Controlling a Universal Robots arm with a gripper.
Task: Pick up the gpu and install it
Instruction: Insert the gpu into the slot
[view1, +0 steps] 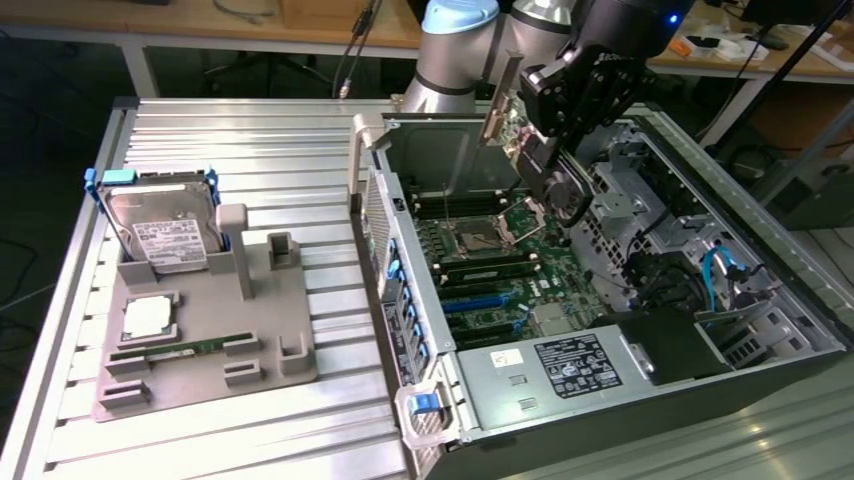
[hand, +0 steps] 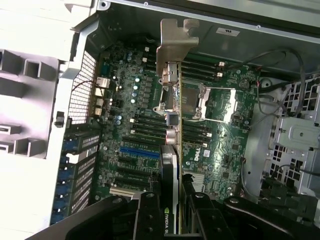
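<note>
Silver ribbed table (view1: 240, 130) fills the middle of the room, with wooden benches behind it. A gray tray (view1: 200, 375) lies on the exterior view's left side of the table. In the tray a hard drive (view1: 167, 235) leans up in its slot. A square chip (view1: 147, 318) and a thin green stick (view1: 187, 348) lie flat nearer the front.

On the exterior view's right side is a big computer case (view1: 787, 300), lying open. Its green board (view1: 494, 260) shows inside. Part of the board is hidden behind the arm and the card.

The gripper (view1: 547, 130) hangs over the far end of the open case. Its black fingers (hand: 147, 220) pinch the gpu (view1: 505, 110) from both sides. The card is held up in the air, above the board and not touching it.

In the wrist view the gpu (hand: 170, 150) shows only its thin edge. Its flat faces are hard to see. The silver end bracket (hand: 176, 40) sticks out at the far end. The near end is hidden between the fingers of the gripper (hand: 172, 220). The top of the arm is cut off in the exterior view.
</note>
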